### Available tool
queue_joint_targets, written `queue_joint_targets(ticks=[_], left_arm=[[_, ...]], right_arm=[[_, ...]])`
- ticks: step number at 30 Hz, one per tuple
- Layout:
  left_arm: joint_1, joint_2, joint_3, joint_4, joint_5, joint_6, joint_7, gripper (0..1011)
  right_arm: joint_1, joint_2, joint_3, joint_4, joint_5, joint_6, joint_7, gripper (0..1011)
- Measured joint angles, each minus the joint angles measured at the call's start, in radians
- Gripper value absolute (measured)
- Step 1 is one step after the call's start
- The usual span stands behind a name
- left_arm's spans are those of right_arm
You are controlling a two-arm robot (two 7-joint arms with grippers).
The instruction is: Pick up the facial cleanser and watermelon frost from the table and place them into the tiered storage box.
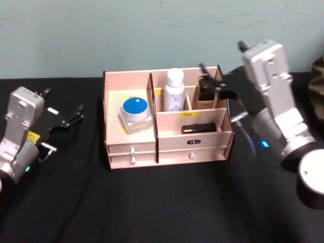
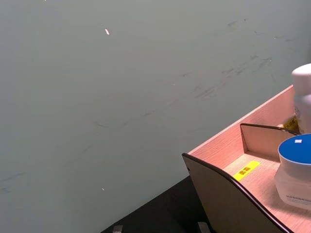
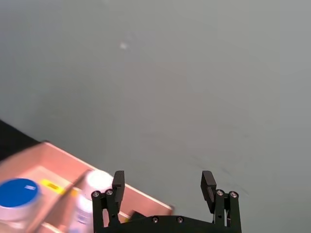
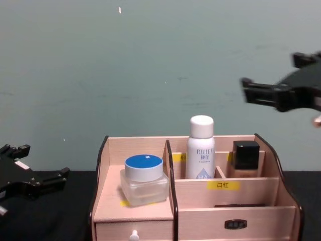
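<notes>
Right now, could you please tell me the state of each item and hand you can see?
facial cleanser: upright in a rear compartment, capped.
watermelon frost: upright in the left compartment, lid on.
tiered storage box: on the table, both drawers shut.
beige bottle: upright in the right rear compartment, capped.
left hand: open, empty, beside the box.
right hand: open, empty, above the box.

facial cleanser: "RELLET", blue, on front
yellow label, tiered storage box: "口红"

A black-covered table carries the tiered storage box at its middle.
</notes>
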Motion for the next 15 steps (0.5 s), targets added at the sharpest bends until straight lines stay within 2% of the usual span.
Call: queue_joint_targets(ticks=[10,15], left_arm=[[0.000,0.000,0.000,0.000,0.000,0.000,0.000,1001],[0.000,0.000,0.000,0.000,0.000,0.000,0.000,1001]], right_arm=[[-0.026,-0.010,0.093,0.050,0.001,-0.009,-0.021,1000],[-0.026,-0.021,0.119,0.092,-0.005,-0.008,-0.024,1000]])
